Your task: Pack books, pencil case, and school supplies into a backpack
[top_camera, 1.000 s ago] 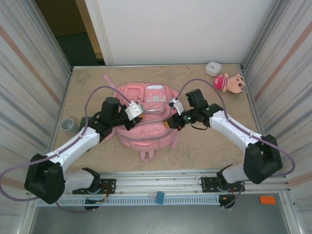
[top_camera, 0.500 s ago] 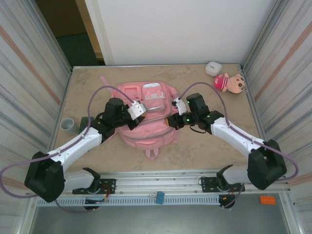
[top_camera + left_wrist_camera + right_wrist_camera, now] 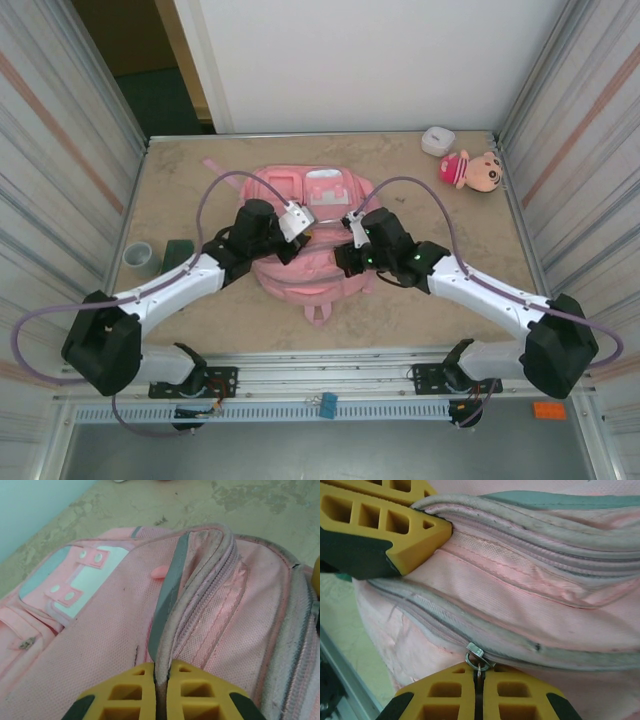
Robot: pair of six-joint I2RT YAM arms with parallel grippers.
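Observation:
The pink backpack (image 3: 300, 190) lies flat in the middle of the table. My left gripper (image 3: 313, 231) is over its centre, shut on the raised pale piped rim (image 3: 172, 625) beside a zip. From the right, my right gripper (image 3: 340, 260) is shut on a small metal zipper pull (image 3: 479, 658) on a lower zip line (image 3: 420, 612). In the left wrist view the left gripper (image 3: 161, 674) pinches the rim upright. The right gripper (image 3: 478, 676) has the left one's yellow fingers (image 3: 410, 530) up and to its left. The books are out of view.
A pink-hatted plush doll (image 3: 472, 170) and a small white object (image 3: 437, 140) lie at the far right corner. A grey cup (image 3: 138, 256) and a dark green object (image 3: 178, 254) sit at the left. Corrugated walls close both sides; a metal rail (image 3: 330, 375) runs along the near edge.
The left gripper has moved slightly rightward and the right one has barely moved; they are now close together. The backpack is still in about the same place.

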